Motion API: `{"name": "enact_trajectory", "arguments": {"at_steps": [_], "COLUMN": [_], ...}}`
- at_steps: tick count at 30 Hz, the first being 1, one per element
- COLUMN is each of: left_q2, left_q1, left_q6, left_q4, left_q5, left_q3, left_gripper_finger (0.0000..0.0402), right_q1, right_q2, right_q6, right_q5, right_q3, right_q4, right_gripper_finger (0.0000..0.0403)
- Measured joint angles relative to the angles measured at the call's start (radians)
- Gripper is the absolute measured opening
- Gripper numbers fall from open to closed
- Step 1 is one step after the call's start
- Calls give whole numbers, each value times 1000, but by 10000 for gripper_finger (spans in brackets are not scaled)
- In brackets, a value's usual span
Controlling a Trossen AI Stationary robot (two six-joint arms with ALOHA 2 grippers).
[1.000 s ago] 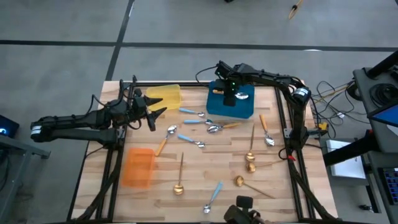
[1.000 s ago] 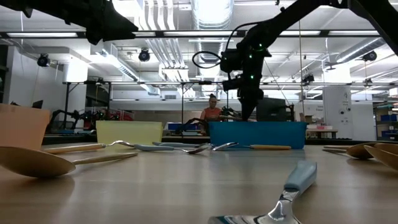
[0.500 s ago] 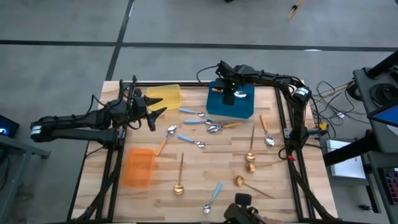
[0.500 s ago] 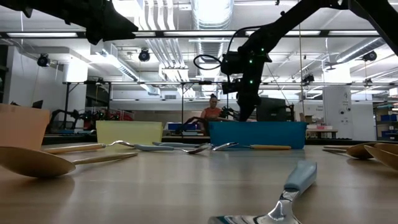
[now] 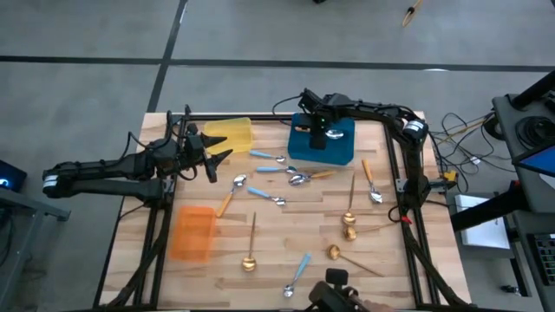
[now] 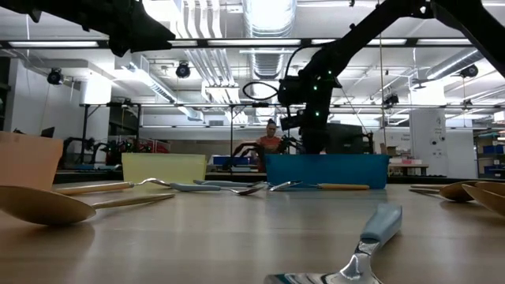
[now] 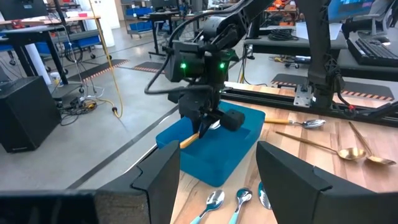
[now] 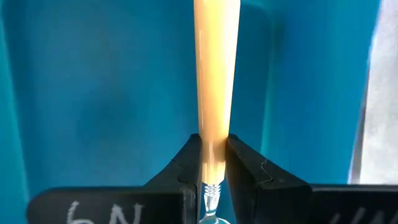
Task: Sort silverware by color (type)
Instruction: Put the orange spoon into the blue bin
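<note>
Clearly the right end effector [image 8: 212, 163] is clamped on the orange-handled, silver-bowled spoon [image 8: 213, 74], holding it directly above the blue plastic tray [image 5: 341, 152]. Releasing there would likely missort it; the orange plastic tray [image 5: 192, 232] sits well away from the blue tray across the wooden worktop [image 5: 286, 225]. Beside the yellow plastic tray [image 5: 234, 133], near the blue tray, the left end effector [image 5: 213, 155] waits spread, empty.

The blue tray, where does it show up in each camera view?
High view: blue tray at the table's far edge, under the right end effector.
Low view: centre right.
Left wrist view: centre.
Right wrist view: fills the background.
Shared landmark: the orange-handled spoon held over it.
</note>
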Motion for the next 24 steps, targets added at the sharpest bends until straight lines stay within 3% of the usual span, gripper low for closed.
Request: {"name": "enact_trajectory", "arguments": {"at_steps": [24], "left_q2": [0], "left_q1": [0], "left_q6": [0], "left_q4": [-4], "left_q5": [0], "left_q3": [0], "left_gripper_finger": [194], "right_q1": [-6], "right_q2": [35], "right_q6": [-13], "right_q5": [44], "right_q3": [0], "right_q4": [4], "right_gripper_finger": [42]}}
